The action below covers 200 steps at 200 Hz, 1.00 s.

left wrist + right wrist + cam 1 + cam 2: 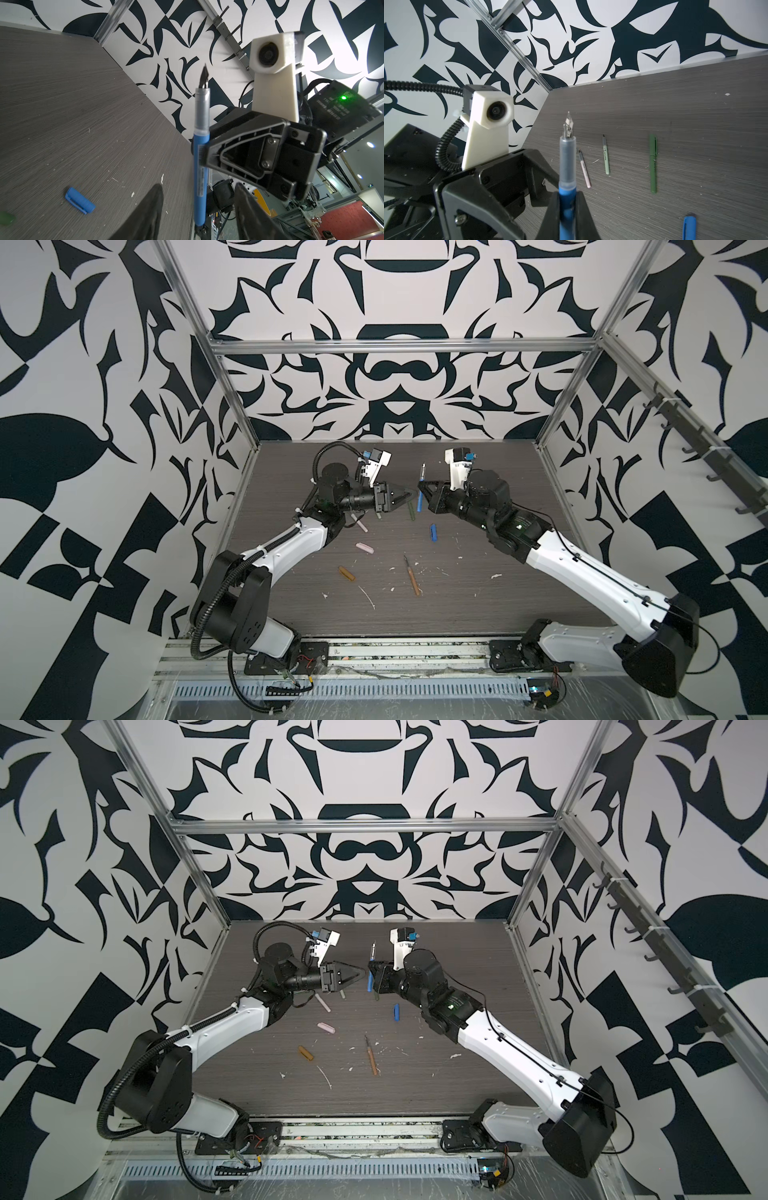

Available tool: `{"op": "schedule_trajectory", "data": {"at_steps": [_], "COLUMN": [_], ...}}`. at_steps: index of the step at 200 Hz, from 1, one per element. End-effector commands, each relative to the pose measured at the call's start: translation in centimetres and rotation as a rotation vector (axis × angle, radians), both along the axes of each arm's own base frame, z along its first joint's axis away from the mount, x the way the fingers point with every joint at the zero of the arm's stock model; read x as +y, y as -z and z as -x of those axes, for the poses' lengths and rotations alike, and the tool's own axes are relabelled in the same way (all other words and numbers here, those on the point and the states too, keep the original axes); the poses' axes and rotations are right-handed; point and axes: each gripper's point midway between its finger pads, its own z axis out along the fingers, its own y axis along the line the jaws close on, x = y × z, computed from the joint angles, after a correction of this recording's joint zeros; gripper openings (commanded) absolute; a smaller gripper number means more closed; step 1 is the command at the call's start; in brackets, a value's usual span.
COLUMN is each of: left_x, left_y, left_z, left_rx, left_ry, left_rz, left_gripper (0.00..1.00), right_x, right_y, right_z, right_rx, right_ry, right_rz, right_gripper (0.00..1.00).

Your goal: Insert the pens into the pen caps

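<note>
My right gripper [568, 194] is shut on the blue pen [567, 166], held above the table with its dark tip toward the back wall in both top views [420, 499] [369, 982]. Facing it, my left gripper [198, 186] is open. Its fingers [152, 207] stop just short of the pen without touching it. The blue cap [433, 532] [80, 200] lies on the table below. A pink pen [584, 169], a pale green pen [605, 154] and a dark green pen [653, 164] that looks capped lie under the grippers.
Nearer the front lie a pink cap [365, 548], an orange-brown cap [347, 573] and an orange-brown pen [411, 576]. White flecks dot the dark wood-grain table [478, 593]. Patterned walls and a metal frame [399, 346] close in the back and sides.
</note>
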Motion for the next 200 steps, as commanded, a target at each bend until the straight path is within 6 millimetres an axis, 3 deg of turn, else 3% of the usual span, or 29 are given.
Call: {"op": "schedule_trajectory", "data": {"at_steps": [1,31,93,132,173,191,200], "left_x": [-0.3,-0.3,-0.8,-0.8,-0.9,-1.0,-1.0], "left_y": [-0.5,-0.3,-0.2,0.0,0.0,0.3,0.5], "left_z": [0.8,0.5,0.8,0.7,0.6,0.5,0.3], "left_rx": [-0.040,-0.029,-0.015,-0.007,-0.004,0.010,0.022], "left_ry": [0.037,0.026,0.063,0.060,0.059,0.062,0.053], "left_rz": [0.022,0.018,0.020,0.016,0.015,0.003,-0.008], "left_gripper": [0.55,0.53,0.37,0.34,0.08,0.04,0.02], "right_x": [0.9,1.6,2.4,2.7,3.0,2.7,2.4], "right_y": [-2.6,-3.1,-2.8,-2.8,-2.5,-2.8,-3.2], "right_z": [0.0,0.3,0.3,0.4,0.6,0.9,1.1], "right_rx": [-0.045,-0.061,-0.066,-0.060,-0.048,-0.044,-0.046], "right_ry": [-0.015,-0.039,-0.056,-0.072,-0.088,-0.087,-0.085], "right_rz": [-0.082,-0.098,-0.125,-0.145,-0.156,-0.160,-0.149], "right_gripper": [0.03,0.03,0.03,0.03,0.03,0.22,0.26]}}
